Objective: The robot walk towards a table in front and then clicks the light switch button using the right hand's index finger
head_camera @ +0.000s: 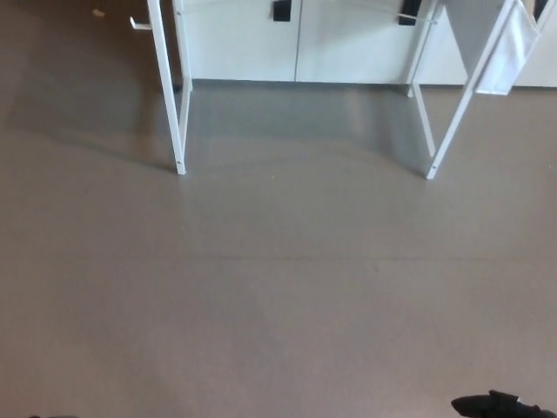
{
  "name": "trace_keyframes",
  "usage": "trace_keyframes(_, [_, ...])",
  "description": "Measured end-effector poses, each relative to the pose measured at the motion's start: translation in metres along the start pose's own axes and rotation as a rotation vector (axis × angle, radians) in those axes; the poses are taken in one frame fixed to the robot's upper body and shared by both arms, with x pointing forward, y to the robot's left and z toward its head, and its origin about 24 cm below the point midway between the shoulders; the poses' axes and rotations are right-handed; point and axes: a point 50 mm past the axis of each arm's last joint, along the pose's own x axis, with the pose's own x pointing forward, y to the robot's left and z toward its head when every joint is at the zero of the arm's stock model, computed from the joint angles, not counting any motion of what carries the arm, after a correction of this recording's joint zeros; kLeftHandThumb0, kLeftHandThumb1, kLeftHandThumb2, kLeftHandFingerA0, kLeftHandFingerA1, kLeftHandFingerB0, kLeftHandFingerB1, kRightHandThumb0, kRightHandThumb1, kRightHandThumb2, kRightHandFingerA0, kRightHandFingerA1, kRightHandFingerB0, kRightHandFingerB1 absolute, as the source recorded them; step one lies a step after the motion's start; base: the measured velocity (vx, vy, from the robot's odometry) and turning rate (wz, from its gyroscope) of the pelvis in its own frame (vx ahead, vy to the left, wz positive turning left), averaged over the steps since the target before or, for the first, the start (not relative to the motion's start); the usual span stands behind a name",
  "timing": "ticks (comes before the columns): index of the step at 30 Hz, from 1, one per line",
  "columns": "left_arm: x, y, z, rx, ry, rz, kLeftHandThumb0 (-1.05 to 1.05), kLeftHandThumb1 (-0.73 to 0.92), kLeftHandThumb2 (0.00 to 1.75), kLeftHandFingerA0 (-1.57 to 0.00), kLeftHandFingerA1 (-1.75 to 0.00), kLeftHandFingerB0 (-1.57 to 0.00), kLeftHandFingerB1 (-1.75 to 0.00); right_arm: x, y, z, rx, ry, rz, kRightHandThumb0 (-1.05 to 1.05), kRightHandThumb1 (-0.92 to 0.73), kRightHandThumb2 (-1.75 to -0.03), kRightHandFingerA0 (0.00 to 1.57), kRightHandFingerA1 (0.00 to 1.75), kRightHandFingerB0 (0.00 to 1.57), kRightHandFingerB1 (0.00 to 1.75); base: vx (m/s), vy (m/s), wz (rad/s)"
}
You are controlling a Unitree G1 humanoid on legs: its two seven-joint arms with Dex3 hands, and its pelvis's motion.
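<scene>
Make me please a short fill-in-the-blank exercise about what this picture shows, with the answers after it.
1. The table legs are painted ____.
2. The floor in front of the table is plain ____.
3. The black shape at the bottom edge is the robot's ____ hand.
4. A pale cloth hangs at the picture's top ____ corner.

Answers: white; grey; right; right
</scene>
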Motion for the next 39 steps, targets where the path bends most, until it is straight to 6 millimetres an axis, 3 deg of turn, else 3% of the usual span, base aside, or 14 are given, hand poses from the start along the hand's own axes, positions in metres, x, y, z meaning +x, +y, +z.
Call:
trace_keyframes(4, [-0.003,-0.005,-0.008,0.010,0.020,-0.018,-0.32,0.54,0.57,-0.46,-0.40,-0.45,-0.36,-0.004,0.002,0.000,-0.037,-0.010,0.023,-0.38,-0.54,-0.76,0.63,0.57,0.49,0.51,0.28,-0.078,0.27])
trace_keyframes(5, [-0.002,-0.006,-0.007,0.013,0.014,-0.020,-0.30,0.54,0.57,-0.46,-0.40,-0.45,-0.36,-0.005,0.001,0.000,-0.045,-0.013,0.023,-0.31,-0.64,-0.58,0.67,0.46,0.53,0.41,0.28,-0.055,0.25])
trace_keyframes(13, [-0.011,-0.011,-0.018,0.019,0.038,-0.034,-0.30,0.54,0.56,-0.46,-0.40,-0.45,-0.36,-0.024,0.001,-0.003,-0.081,-0.027,0.048,-0.32,-0.65,-0.59,0.66,0.45,0.51,0.40,0.24,-0.020,-0.06])
trace_keyframes(19, [-0.013,-0.009,-0.018,0.024,0.022,-0.026,-0.31,0.53,0.56,-0.47,-0.40,-0.45,-0.36,-0.026,0.000,-0.003,-0.080,-0.021,0.052,-0.31,-0.65,-0.59,0.63,0.44,0.50,0.40,0.40,0.148,-0.20])
trace_keyframes(26, [-0.016,-0.013,-0.022,0.041,0.027,-0.034,-0.32,0.53,0.56,-0.47,-0.41,-0.45,-0.37,-0.039,0.004,-0.016,-0.071,0.030,0.069,-0.33,-0.66,-0.59,0.65,0.44,0.51,0.40,0.28,0.076,0.07])
trace_keyframes(33, [-0.018,-0.015,-0.027,0.042,0.035,-0.033,-0.29,0.53,0.56,-0.47,-0.41,-0.45,-0.37,-0.039,0.005,-0.021,-0.072,0.054,0.076,-0.32,-0.65,-0.59,0.64,0.44,0.51,0.40,0.32,-0.188,0.14])
trace_keyframes(39, [-0.014,-0.018,-0.021,0.040,0.007,-0.036,-0.30,0.53,0.56,-0.49,-0.41,-0.47,-0.37,-0.033,-0.007,-0.017,-0.098,0.039,0.066,-0.31,-0.66,-0.59,0.62,0.43,0.51,0.39,0.32,-0.238,0.17])
